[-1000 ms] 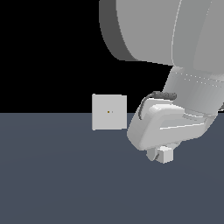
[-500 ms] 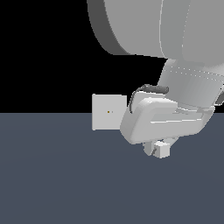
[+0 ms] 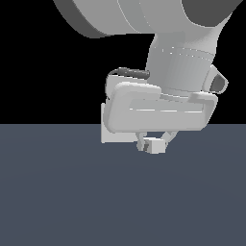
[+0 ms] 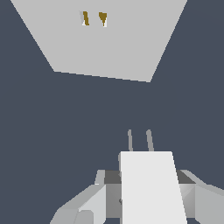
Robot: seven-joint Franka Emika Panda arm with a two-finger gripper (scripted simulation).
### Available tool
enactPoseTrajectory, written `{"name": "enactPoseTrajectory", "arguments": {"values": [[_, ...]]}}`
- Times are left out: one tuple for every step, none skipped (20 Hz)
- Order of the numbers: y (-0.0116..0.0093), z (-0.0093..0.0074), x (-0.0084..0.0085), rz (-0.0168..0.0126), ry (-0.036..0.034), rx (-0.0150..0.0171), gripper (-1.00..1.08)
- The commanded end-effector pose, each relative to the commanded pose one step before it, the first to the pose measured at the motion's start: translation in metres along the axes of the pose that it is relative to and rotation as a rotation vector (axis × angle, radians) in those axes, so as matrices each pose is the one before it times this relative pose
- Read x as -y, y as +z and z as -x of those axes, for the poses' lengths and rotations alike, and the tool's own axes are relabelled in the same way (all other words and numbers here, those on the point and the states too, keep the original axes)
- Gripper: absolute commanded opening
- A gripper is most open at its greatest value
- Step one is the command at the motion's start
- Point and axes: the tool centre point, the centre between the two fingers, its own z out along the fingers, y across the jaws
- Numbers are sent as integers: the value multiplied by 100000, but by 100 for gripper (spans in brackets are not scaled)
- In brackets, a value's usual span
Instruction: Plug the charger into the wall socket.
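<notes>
The charger (image 3: 155, 145) is a small white block held between my gripper's (image 3: 153, 142) fingers, just above the dark floor. In the wrist view the charger (image 4: 151, 188) shows two thin grey prongs (image 4: 140, 140) pointing toward the wall socket (image 4: 109, 43). The socket is a light grey plate with two orange-lined holes (image 4: 94, 19). A gap of dark floor lies between prongs and plate. In the exterior view my hand hides most of the socket (image 3: 106, 137); only its lower edge on the exterior view's left shows.
The dark blue-grey floor (image 3: 72, 202) spreads all around. The large grey arm links (image 3: 144, 19) fill the upper part of the exterior view, against a black background.
My hand with the charger has swung toward the exterior view's left and turned, and now covers most of the socket plate that showed fully before.
</notes>
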Motion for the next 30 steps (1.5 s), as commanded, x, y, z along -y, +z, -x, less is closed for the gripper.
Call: {"name": "enactPoseTrajectory", "arguments": {"values": [[-704,-897,1025,1416,3046,-215,-100],[-250,-332,368,508,1106,-44,-100],[-239,-320,352,485,1056,-38,-100],[-227,-307,334,463,1009,-30,-100],[-212,-290,312,434,944,-22,-100],[-189,-262,279,391,848,-14,-100],[-166,-233,248,348,749,-4,-100],[-145,-205,217,310,660,6,-100],[-126,-180,191,277,581,15,-100],[-110,-159,168,248,512,22,-100],[-96,-140,149,222,453,26,-100],[-84,-124,132,198,400,28,-100],[-73,-108,115,178,353,30,-100],[-63,-94,101,156,306,31,-100],[-53,-80,85,138,265,33,-100],[-43,-68,75,116,217,34,-100],[-34,-55,62,99,178,36,-100],[-24,-40,42,89,154,40,-100],[-17,-31,39,65,105,37,-100],[-10,-21,27,51,76,35,-100],[-5,-12,16,37,50,30,-100],[-10,-12,27,0,0,0,-100],[11,8,-22,37,46,36,-100],[0,0,0,0,0,0,-100],[0,0,0,0,0,0,-100],[0,0,0,0,0,0,-100],[7,7,22,-42,-54,5,-100],[6,-12,0,0,0,0,-100],[18,-37,-1,0,0,0,-100],[29,-62,-2,0,0,0,-100]]}}
